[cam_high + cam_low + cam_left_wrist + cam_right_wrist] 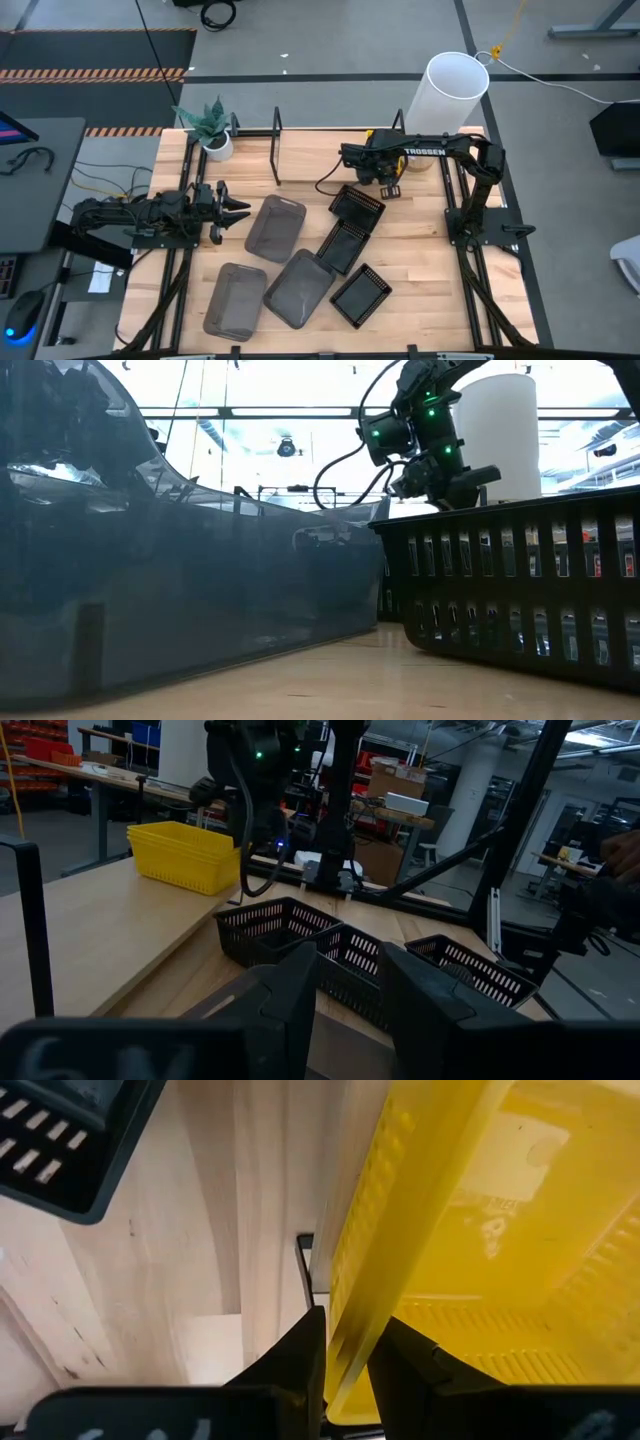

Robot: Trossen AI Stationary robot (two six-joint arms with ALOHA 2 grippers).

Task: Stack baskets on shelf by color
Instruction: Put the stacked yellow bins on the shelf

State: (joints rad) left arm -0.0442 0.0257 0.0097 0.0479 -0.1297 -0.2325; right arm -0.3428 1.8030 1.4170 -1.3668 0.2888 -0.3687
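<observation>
A yellow basket (185, 855) sits on the light-wood shelf (95, 935) at the far side of the table, beside a white cylinder (455, 95). My right gripper (388, 178) reaches down over it and is shut on its wall. Three black perforated baskets (357, 205) (343, 245) (360, 295) and three smoky-grey baskets (275, 227) (235, 300) (298, 288) lie bottom-down on the tabletop. My left gripper (235, 210) waits at the table's left, level and open, touching nothing; the black baskets lie beyond its fingers. My right gripper pinches the yellow basket's side wall at its rim (352, 1335), with one finger (300, 1355) outside and the other (405, 1365) inside the basket. The fingers come steeply from above. In the left wrist view the basket's bottom appears to rest on the shelf.
Thin black uprights (277, 140) frame the shelf. A potted plant (212, 128) stands at the far left corner. In the low view a grey basket (150, 570) and a black basket (520, 580) fill the foreground. Bare wood lies along the table's right side (430, 270).
</observation>
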